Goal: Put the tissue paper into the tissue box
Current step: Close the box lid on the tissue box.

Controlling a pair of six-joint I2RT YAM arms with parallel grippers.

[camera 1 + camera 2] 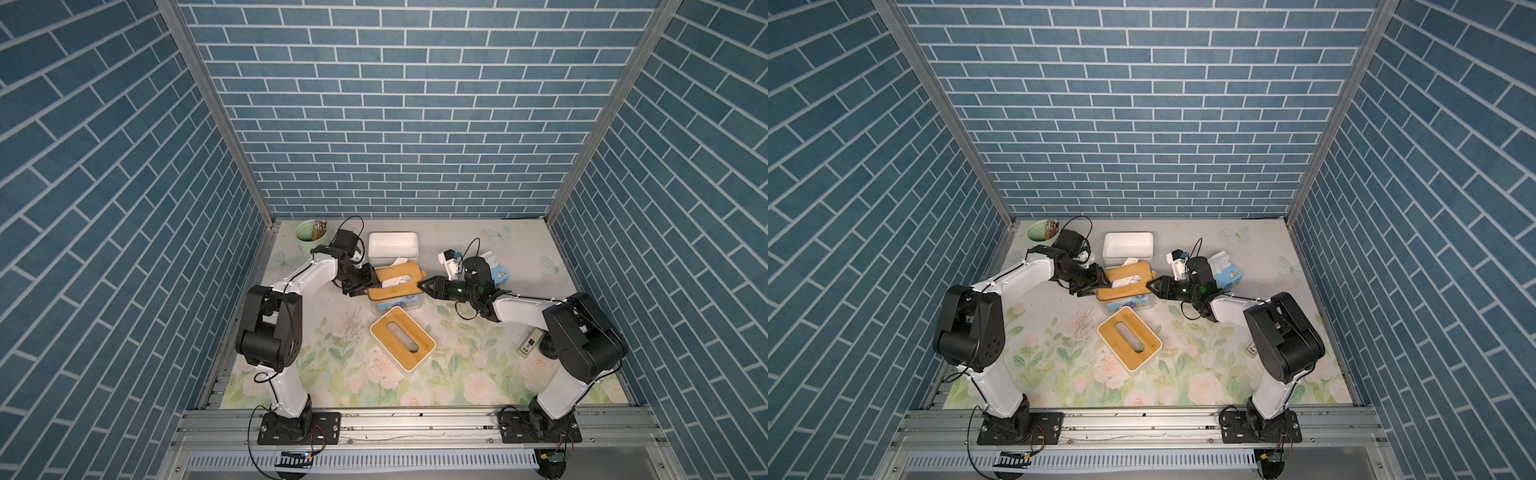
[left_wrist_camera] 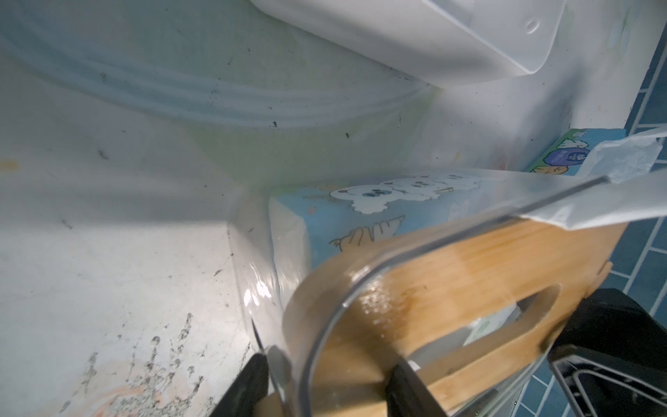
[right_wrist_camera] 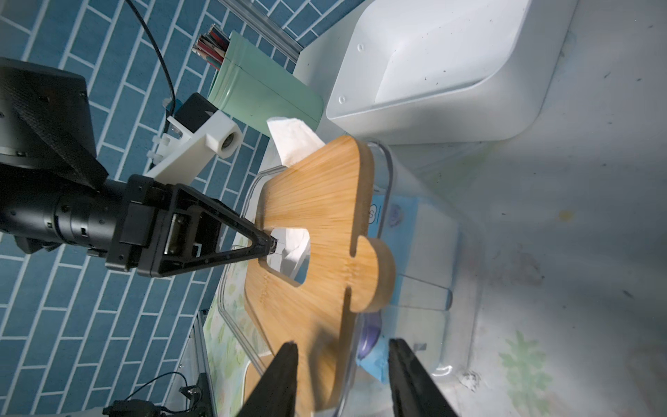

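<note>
While left claw [image 1: 377, 285] clamps bamboo lid [image 3: 317, 187] tilted on clear tissue box [image 1: 397, 306], right claw [image 1: 420, 286] hangs parted at lid's other end; tissue [image 3: 292, 249] pokes through lid.

Both top views are evenly lit from above, sharp, with walls [image 1: 83, 166] splayed at the edges. Wrist views are dimmer and bluish: glare glints on the clear box [image 2: 258, 292], the near lid [image 2: 451, 274] blurs, soft shadows cross the surface [image 3: 577, 180].
</note>
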